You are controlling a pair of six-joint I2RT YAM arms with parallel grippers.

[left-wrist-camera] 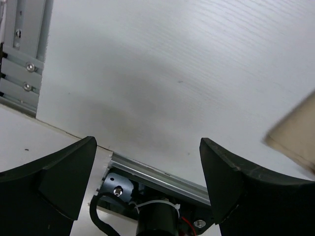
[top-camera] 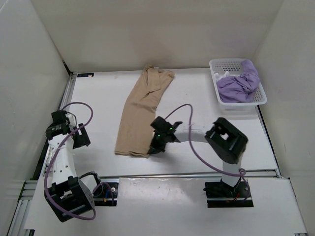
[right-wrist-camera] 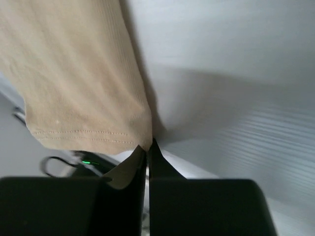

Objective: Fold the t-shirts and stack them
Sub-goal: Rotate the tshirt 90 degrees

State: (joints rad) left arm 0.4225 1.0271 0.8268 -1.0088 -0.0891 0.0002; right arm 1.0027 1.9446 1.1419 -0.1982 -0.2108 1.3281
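A tan t-shirt [top-camera: 142, 110] lies folded into a long strip down the middle of the table, its collar end at the back. My right gripper [top-camera: 156, 147] is shut on the near right corner of its hem [right-wrist-camera: 142, 140], the tan cloth [right-wrist-camera: 74, 73] spreading up and left from the fingertips. A lavender t-shirt [top-camera: 239, 83] is bunched in the white basket [top-camera: 215, 81] at the back right, with a bit of white t-shirt [top-camera: 222, 75] beside it. My left gripper [top-camera: 81, 140] [left-wrist-camera: 147, 167] stands open over bare table at the left, holding nothing.
The basket stands against the right wall. A metal rail [top-camera: 187, 174] runs along the table's near edge, with both arm bases in front of it. In the left wrist view a tan shirt corner [left-wrist-camera: 295, 132] shows at the right edge. Walls enclose the table on three sides.
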